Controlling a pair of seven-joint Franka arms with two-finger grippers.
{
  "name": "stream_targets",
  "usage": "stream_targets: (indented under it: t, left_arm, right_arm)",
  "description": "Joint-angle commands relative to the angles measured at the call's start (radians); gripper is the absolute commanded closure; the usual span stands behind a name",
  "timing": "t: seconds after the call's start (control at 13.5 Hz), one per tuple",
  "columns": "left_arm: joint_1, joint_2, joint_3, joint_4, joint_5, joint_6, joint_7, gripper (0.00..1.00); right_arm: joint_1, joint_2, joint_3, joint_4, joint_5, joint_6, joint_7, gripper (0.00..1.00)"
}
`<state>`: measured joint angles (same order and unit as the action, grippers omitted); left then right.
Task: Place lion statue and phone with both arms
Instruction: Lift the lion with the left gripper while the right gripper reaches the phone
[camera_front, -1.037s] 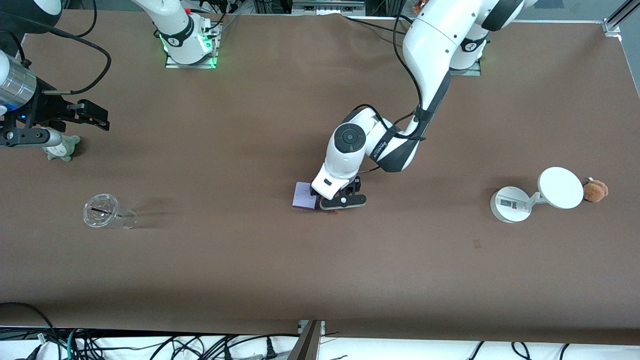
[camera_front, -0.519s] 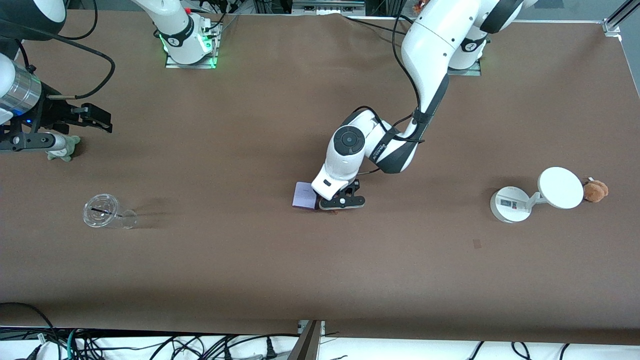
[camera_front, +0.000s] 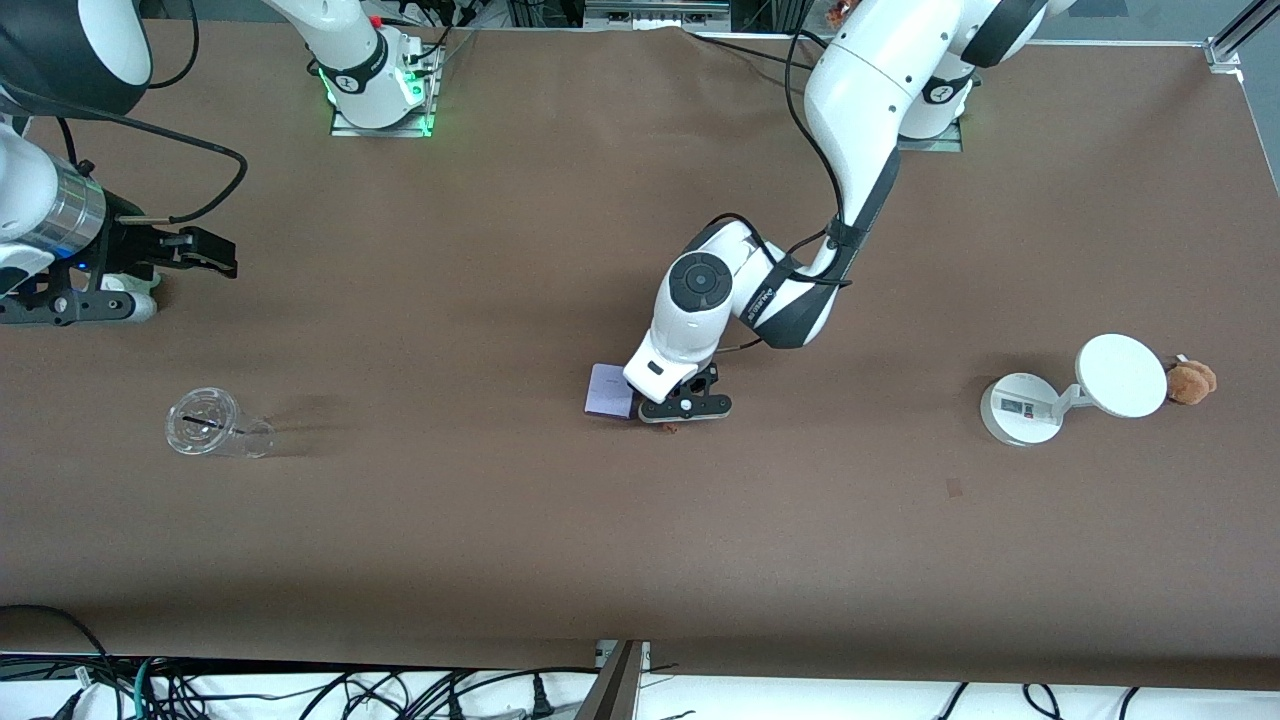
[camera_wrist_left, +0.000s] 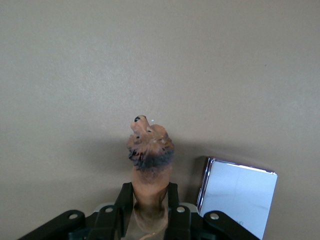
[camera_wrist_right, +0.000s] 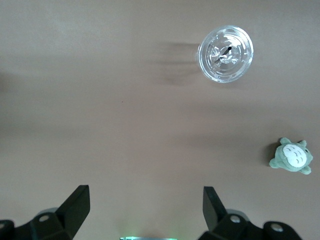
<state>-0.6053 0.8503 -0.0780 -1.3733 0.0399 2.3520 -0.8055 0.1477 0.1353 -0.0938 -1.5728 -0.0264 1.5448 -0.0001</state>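
The lion statue (camera_wrist_left: 149, 150), a small orange-brown figurine with a dark mane band, sits between the fingers of my left gripper (camera_wrist_left: 148, 192), which is shut on it. In the front view the left gripper (camera_front: 685, 408) is low over the middle of the table, and only a bit of the lion statue (camera_front: 668, 427) shows under it. The phone (camera_front: 609, 391), a flat pale lavender rectangle, lies on the table right beside the gripper, toward the right arm's end; it also shows in the left wrist view (camera_wrist_left: 239, 195). My right gripper (camera_wrist_right: 145, 197) is open and empty, up over the right arm's end of the table (camera_front: 90, 305).
A clear plastic cup (camera_front: 205, 422) stands near the right arm's end and shows in the right wrist view (camera_wrist_right: 225, 54). A grey-green plush (camera_wrist_right: 292, 156) lies under the right arm. A white stand with a round disc (camera_front: 1122, 375) and a fluffy brown plush (camera_front: 1192, 381) are at the left arm's end.
The right arm has shifted a little toward the table's middle and now covers the grey-green plush in the front view. The left gripper has stayed low on the lion statue beside the phone.
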Motion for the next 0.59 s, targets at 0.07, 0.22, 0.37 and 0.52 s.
stream_targets:
  t: [0.07,0.22,0.37,0.52]
  left_arm:
    - [0.031,-0.071,0.003,-0.015,0.008,-0.078,0.011,1.0]
    - [0.073,-0.134,0.001,-0.052,0.008,-0.115,0.043,1.0]
    - [0.125,-0.219,0.001,-0.136,0.011,-0.135,0.063,1.0]
    - [0.171,-0.295,0.001,-0.226,0.008,-0.134,0.177,1.0]
  right_arm:
    - [0.003,0.058,0.002,0.025,0.01,0.001,0.003,0.0]
    - [0.016,0.119,0.003,0.025,0.014,0.064,0.005,0.0]
    - [0.053,0.171,0.003,0.03,0.014,0.127,0.023,0.0]
    - [0.123,0.24,0.003,0.051,0.014,0.187,0.069,0.0]
